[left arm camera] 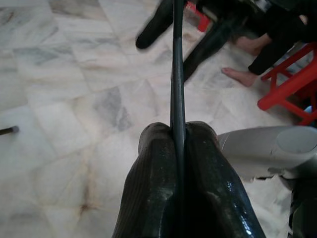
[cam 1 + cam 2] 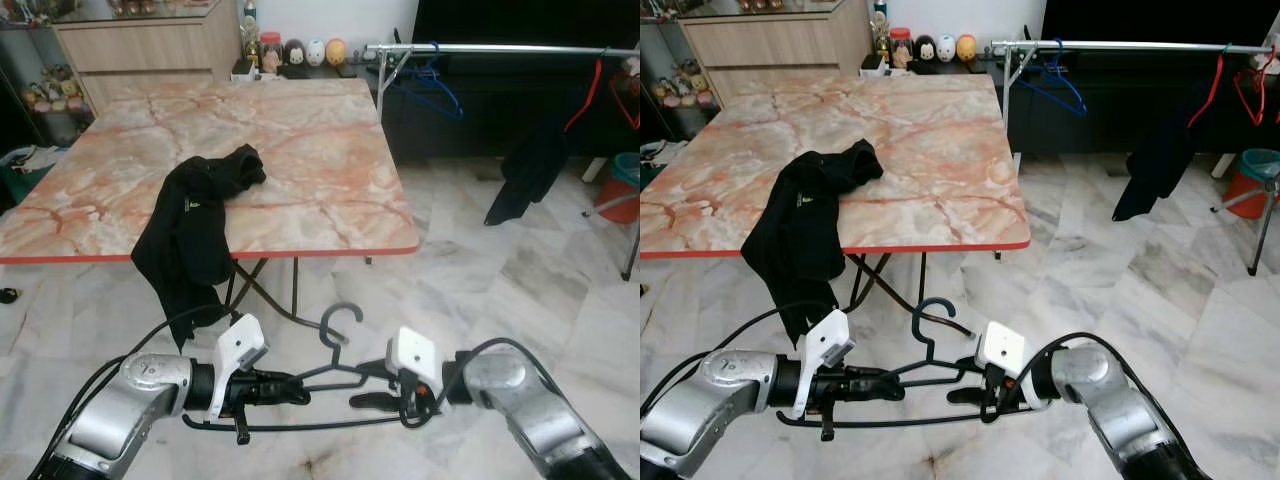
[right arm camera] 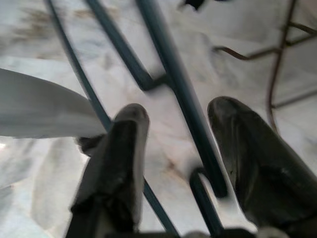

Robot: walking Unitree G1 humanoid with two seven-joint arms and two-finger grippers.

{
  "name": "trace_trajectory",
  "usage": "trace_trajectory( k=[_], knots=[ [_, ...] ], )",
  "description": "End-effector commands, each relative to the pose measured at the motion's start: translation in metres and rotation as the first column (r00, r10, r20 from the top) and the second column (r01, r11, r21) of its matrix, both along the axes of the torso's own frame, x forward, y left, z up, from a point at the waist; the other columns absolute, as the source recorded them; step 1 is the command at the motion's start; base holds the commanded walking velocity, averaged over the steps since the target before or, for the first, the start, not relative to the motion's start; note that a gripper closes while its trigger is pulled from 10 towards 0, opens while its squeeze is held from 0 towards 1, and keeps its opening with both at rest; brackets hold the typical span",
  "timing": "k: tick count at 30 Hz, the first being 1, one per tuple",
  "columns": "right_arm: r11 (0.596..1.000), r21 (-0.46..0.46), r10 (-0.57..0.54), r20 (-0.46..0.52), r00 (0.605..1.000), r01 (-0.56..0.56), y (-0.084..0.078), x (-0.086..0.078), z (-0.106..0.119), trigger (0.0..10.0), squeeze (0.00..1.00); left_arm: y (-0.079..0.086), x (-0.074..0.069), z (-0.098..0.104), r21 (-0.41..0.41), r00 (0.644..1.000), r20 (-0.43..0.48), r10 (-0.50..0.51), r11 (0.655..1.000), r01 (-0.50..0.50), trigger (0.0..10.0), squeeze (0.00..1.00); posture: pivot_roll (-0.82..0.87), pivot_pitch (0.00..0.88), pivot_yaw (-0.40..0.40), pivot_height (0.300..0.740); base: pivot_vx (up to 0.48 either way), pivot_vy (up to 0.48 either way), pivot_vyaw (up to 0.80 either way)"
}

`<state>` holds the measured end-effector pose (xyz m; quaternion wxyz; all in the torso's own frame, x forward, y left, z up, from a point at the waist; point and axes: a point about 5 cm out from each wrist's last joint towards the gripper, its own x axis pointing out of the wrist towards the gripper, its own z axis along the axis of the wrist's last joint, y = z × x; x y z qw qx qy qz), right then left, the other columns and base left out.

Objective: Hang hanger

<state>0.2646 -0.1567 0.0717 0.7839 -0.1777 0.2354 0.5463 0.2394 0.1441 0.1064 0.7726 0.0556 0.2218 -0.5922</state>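
A dark hanger (image 2: 335, 372) with its hook (image 2: 345, 318) pointing up hangs high over the marble floor, between my two grippers. My left gripper (image 2: 292, 388) is shut on the hanger's left arm; in the left wrist view the thin bar (image 1: 177, 74) is pinched between the two fingers (image 1: 158, 163). My right gripper (image 2: 372, 386) is open, its fingers astride the hanger's right side. The right wrist view has the bar (image 3: 168, 74) running through the gap, touching neither pad. The metal clothes rail (image 2: 500, 48) stands far off at the back right.
A marble-topped folding table (image 2: 320, 160) stands ahead, a black garment (image 2: 195, 225) draped over its front edge. On the rail hang a blue hanger (image 2: 430, 85) and a black garment (image 2: 530, 165) on a red hanger. A person's bare foot (image 1: 242, 77) rests beside a red stool (image 1: 292, 84).
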Motion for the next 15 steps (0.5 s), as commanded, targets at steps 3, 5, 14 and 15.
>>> trace_trajectory(
  k=[3,5,14,15],
  knots=[
    [0.998,-0.012,-0.068,0.042,0.997,0.068,-0.008,0.009,0.000,10.0,1.00,0.000,0.000,0.006,0.014,0.999,0.039,-0.032,0.999,0.031,0.0,0.00,0.05,0.000,-0.003,0.740,0.000,0.000,0.00],
    [0.997,-0.024,-0.078,0.053,0.996,0.079,-0.010,0.011,-0.002,10.0,0.39,0.001,-0.001,0.006,0.018,0.998,0.040,-0.043,0.999,0.043,0.0,0.00,0.04,0.000,-0.004,0.740,0.000,0.000,0.00],
    [0.998,0.051,-0.046,0.026,0.999,0.045,-0.007,0.008,-0.002,10.0,0.00,0.006,-0.002,-0.003,0.090,0.996,0.044,-0.080,0.993,0.076,0.0,0.00,0.04,0.002,-0.004,0.740,0.000,0.000,0.00],
    [0.997,0.070,-0.018,0.007,1.000,0.018,-0.006,0.004,-0.001,10.0,0.00,0.008,-0.002,-0.005,0.110,0.996,0.049,-0.079,0.991,0.074,0.0,0.00,0.04,0.003,-0.004,0.740,0.000,0.000,0.00]
  ],
)
